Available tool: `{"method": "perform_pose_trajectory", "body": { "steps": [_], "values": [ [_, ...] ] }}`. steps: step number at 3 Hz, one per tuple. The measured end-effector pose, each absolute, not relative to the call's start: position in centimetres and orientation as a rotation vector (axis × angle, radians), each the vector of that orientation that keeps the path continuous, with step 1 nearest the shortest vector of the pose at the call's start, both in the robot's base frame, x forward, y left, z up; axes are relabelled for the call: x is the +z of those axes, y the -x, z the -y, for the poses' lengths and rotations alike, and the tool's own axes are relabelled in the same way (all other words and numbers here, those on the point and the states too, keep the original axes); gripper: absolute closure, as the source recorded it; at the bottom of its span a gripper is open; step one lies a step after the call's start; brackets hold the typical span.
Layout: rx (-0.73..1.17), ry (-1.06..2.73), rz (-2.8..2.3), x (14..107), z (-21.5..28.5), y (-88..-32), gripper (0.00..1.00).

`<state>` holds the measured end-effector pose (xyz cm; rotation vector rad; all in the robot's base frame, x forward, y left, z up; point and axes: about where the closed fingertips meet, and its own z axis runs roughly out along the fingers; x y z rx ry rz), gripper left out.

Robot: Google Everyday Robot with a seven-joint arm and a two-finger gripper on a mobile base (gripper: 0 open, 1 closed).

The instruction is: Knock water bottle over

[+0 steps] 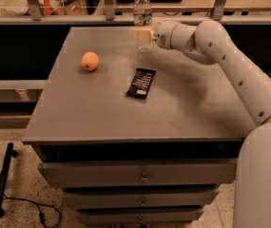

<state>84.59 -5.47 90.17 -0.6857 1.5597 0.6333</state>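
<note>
One white arm (239, 75) reaches across the grey table (92, 108), cream gripper (142, 33) in front of the upright clear ribbed water bottle (142, 7); whether it is spread or closed cannot be told.

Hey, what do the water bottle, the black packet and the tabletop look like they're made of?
The water bottle looks like thin clear plastic, see-through, with a white cap; the gripper overlaps its lower part in this view. The black packet is probably a glossy film wrapper, given its faint sheen. The tabletop is matte grey, perhaps laminate or painted metal; I cannot tell which.
</note>
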Motion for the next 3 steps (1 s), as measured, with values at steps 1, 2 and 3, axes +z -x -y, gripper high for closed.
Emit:
{"method": "perform_pose_trajectory", "body": {
  "steps": [1,2,3],
  "values": [
    [0.623,0.690,-1.498,93.3,6.6,-83.7,0.87],
    [0.594,0.688,-1.465,96.9,7.9,-82.2,1.00],
    [0.583,0.705,-1.462,101.0,8.9,-80.3,1.00]
  ]
}}
